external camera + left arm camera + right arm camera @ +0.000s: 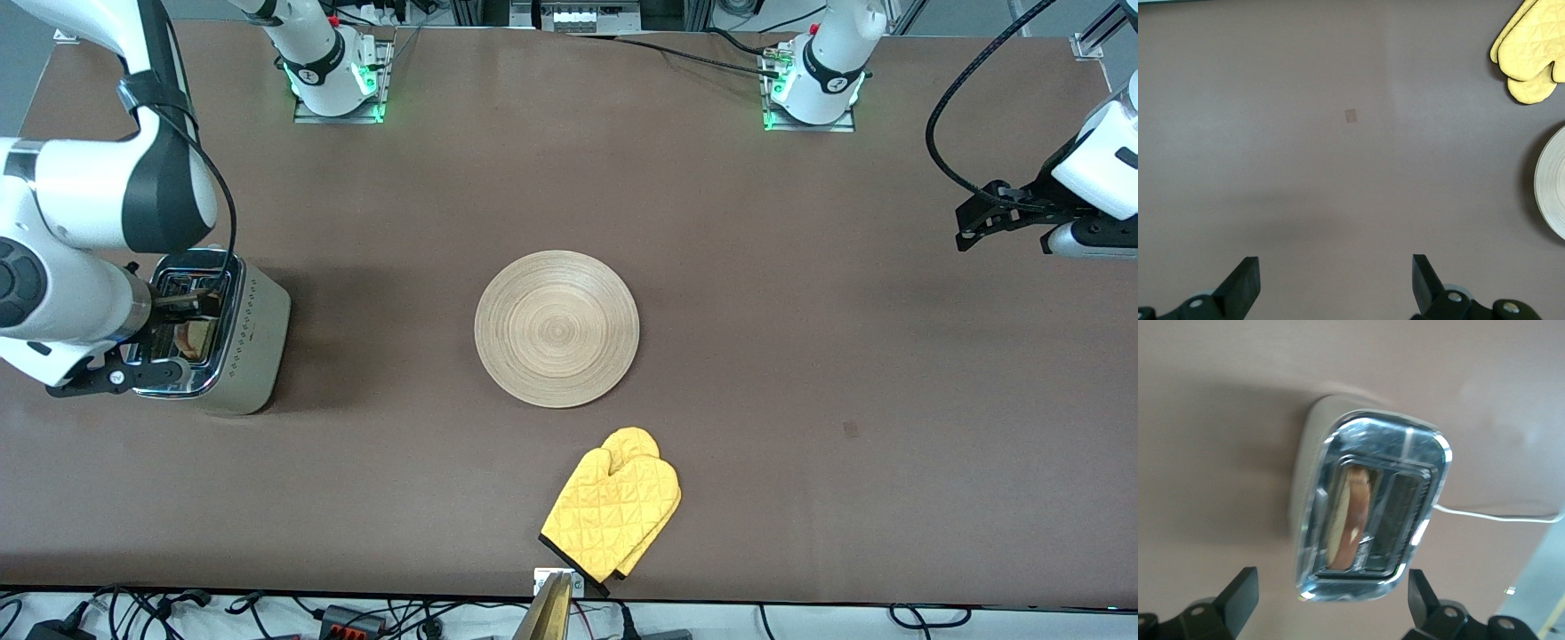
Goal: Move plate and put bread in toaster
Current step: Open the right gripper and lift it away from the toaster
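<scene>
One slice of pale, brown-crusted bread (1348,520) is seen standing in a slot of the shiny toaster (233,342), mid-left of the front view. Fingers are spread on both the right gripper (1331,603), above it, and the waiting left gripper (1336,283).

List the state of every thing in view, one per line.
plate: empty, flat on the table.
bread: standing in one toaster slot.
toaster: upright, second slot empty.
oven mitt: lying flat.
right gripper: open over the toaster.
left gripper: open, waiting over bare table.
</scene>
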